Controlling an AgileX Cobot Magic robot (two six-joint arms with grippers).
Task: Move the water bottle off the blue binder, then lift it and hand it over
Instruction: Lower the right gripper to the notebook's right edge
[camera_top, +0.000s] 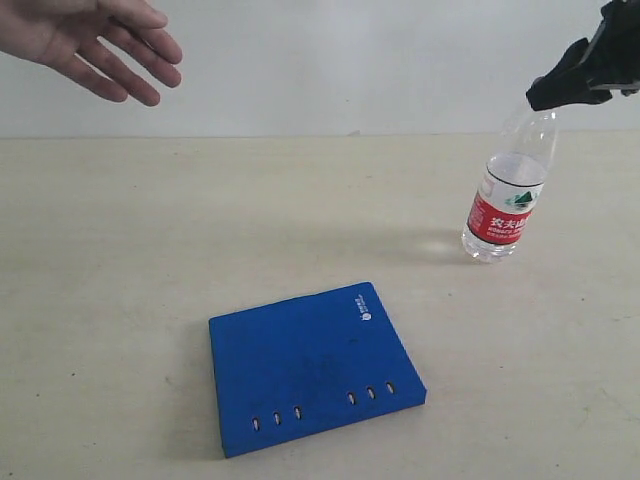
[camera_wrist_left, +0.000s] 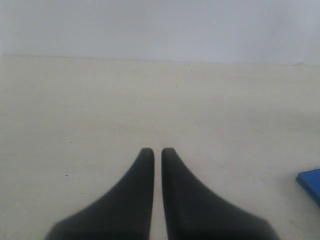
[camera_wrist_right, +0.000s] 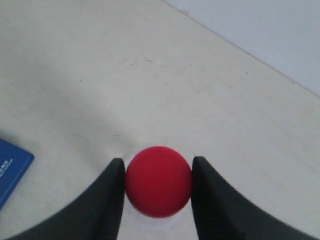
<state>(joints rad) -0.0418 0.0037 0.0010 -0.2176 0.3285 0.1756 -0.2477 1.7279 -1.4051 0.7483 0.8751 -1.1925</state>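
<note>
One water bottle (camera_top: 508, 200) is seen at the right of the surface (camera_top: 150, 230), slightly tilted. It is gripped at its red cap (camera_wrist_right: 158, 182) by the right claw (camera_wrist_right: 158, 161), well apart from the one blue binder (camera_top: 310, 370). Its contents cannot be told. The left claw (camera_wrist_left: 157, 150) is closed on nothing. One open hand (camera_top: 75, 35) is seen.

Looking across a pale beige counter (camera_top: 120, 250), matte, faintly scuffed and speckled. Running back to a straight edge and meeting a plain off-white wall (camera_top: 350, 60). Sitting under soft, even light, showing only faint, blurred shadows on the surface.
</note>
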